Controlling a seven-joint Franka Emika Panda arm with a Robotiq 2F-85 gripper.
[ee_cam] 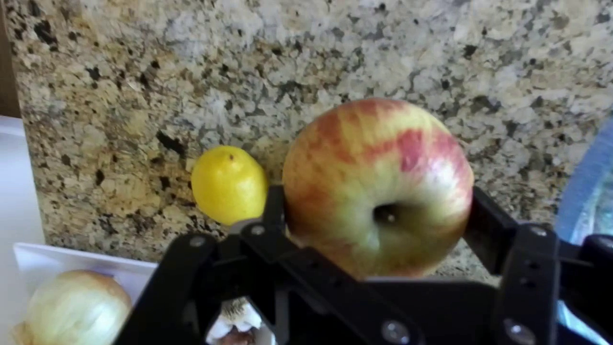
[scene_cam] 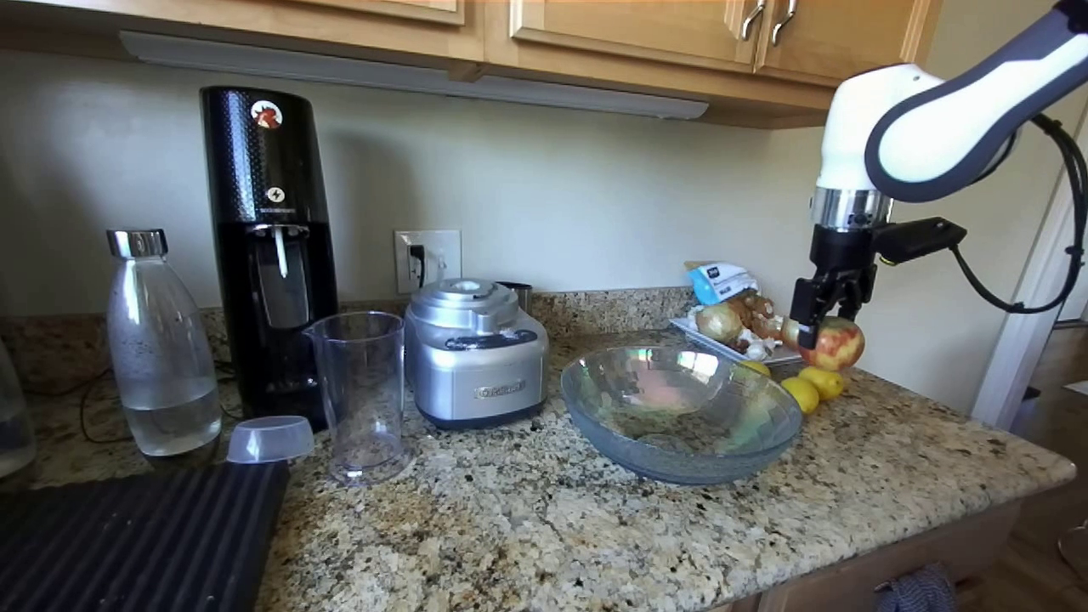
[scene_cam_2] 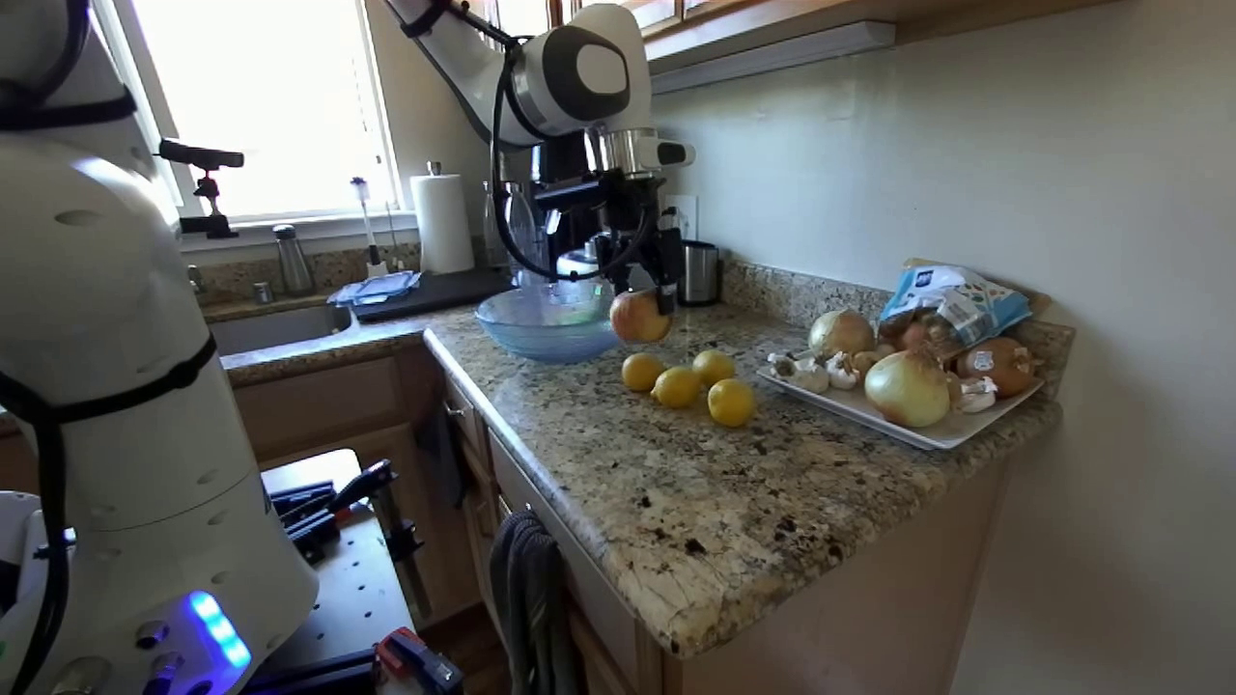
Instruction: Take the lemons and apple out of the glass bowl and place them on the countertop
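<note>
Your pincer (ee_cam: 377, 209) pinches the apple (scene_cam_2: 637, 319) over the tabletop (scene_cam_2: 734, 502) — lemons (scene_cam_2: 677, 387) sit close below — so best set it beside them.

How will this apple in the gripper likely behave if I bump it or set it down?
The apple is probably firm: its skin shows no visible dent between the fingers. Shiny skin suggests it could slip if bumped. Being round, it may roll on the countertop, perhaps into the lemons.
</note>
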